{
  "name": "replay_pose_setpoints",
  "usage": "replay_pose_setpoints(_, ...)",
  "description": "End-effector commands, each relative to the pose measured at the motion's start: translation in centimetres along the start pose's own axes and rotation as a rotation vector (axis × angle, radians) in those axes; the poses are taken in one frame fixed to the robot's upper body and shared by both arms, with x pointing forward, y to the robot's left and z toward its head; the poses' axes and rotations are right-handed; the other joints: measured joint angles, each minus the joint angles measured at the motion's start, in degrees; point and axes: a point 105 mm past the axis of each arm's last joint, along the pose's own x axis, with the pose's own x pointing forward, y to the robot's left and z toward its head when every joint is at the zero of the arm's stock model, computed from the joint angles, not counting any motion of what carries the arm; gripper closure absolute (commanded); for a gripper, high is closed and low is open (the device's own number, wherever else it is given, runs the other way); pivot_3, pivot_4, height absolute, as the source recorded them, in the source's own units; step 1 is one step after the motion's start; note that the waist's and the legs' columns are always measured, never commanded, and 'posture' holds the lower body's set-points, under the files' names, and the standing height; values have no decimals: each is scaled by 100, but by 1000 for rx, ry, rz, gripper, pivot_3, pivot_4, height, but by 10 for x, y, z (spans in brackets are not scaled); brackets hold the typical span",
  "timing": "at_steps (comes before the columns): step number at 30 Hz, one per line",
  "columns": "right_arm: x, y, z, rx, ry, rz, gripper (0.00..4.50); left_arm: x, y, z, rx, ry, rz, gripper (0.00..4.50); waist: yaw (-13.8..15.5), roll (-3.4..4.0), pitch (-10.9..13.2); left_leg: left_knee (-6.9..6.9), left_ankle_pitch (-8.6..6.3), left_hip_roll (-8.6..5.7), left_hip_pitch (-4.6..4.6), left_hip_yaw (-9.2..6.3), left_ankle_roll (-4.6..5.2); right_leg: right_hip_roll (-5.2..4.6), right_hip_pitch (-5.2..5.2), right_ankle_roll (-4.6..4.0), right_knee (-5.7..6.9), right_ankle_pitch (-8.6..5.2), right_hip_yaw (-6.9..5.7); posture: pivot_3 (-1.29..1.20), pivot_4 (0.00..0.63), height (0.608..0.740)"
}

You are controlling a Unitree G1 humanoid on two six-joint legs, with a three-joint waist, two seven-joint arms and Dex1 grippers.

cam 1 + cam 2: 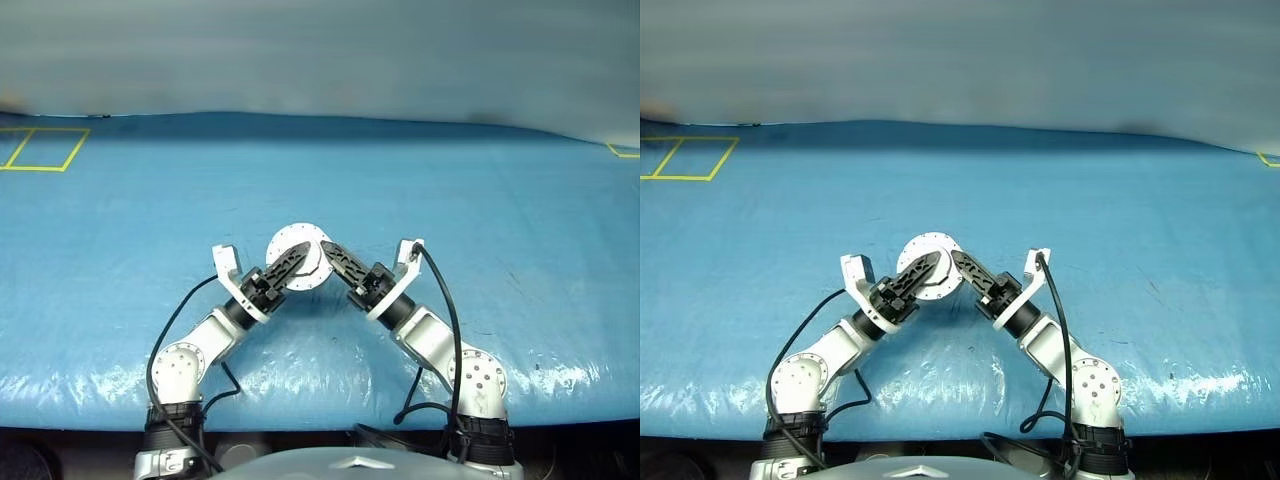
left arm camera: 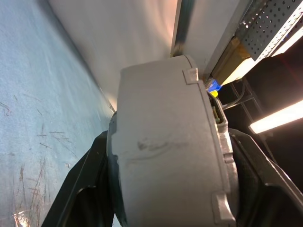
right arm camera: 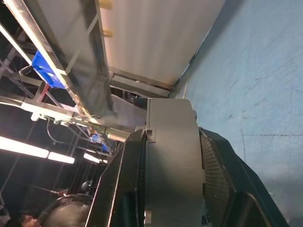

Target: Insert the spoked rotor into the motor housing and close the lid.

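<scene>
While you look left to right, your left gripper (image 1: 296, 262) and right gripper (image 1: 333, 256) both clamp the motor housing (image 1: 301, 257) — lid (image 1: 297, 238) facing up — held above the blue table cover (image 1: 520, 250); yellow floor-tape squares (image 1: 42, 148) lie far left.

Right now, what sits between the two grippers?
The motor housing, a round silver cylinder, sits between the left gripper and right gripper above the blue table; each wrist view shows black fingers flanking its wall.
</scene>
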Motion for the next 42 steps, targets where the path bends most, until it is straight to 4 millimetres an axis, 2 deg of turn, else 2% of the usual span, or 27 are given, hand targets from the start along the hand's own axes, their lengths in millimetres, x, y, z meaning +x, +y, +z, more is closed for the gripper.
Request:
replay_pose_setpoints(1,5,8,9,-4,-32,38,3294,13,-32,-26,23,157,-113,1890,1,0,0,-1,0,0,0,0,0,0,0,0,0,0,0,0,150,740)
replay_pose_setpoints(8,7,8,14,-106,-73,12,3294,15,-26,-28,50,160,-60,1890,4,0,0,1,0,-1,0,1,0,-1,0,0,0,0,0,0,150,740)
replay_pose_setpoints(15,7,8,12,-104,-62,11,1006,16,-18,-19,104,108,-9,1891,6,0,0,0,0,-7,-1,2,-1,-5,0,3,-1,3,2,0,150,740)
replay_pose_setpoints(23,8,6,12,-111,-56,-10,1006,17,-6,-8,153,51,60,1891,13,0,0,1,2,-2,0,2,-3,-1,-2,1,2,1,2,0,150,740)
replay_pose_setpoints(27,6,1,16,-118,-78,-39,1006,16,-2,14,187,-65,96,1891,13,0,0,0,2,-2,0,2,-3,-1,-2,1,2,2,2,0,150,740)
replay_pose_setpoints(30,2,-4,24,-156,-114,-85,1006,11,3,39,257,-150,140,1891,14,-1,0,0,2,-2,0,1,-3,0,-2,1,2,2,1,0,150,740)
replay_pose_setpoints(33,-3,-10,37,-278,-172,-176,1006,3,16,64,340,-243,249,1891,21,-1,0,1,2,-2,0,2,-4,1,-2,3,1,3,2,0,150,740)
replay_pose_setpoints(38,-12,-27,46,-612,-125,-373,1006,-26,42,110,490,-448,510,1891,36,-3,0,0,3,-12,-4,3,-5,-7,-2,9,-4,7,3,0,150,740)
replay_pose_setpoints(42,-21,-34,50,-676,-131,-432,1006,-45,56,124,559,-480,635,1891,40,-5,0,-5,3,-11,-5,-1,-6,-5,-3,-12,-4,18,3,0,150,740)
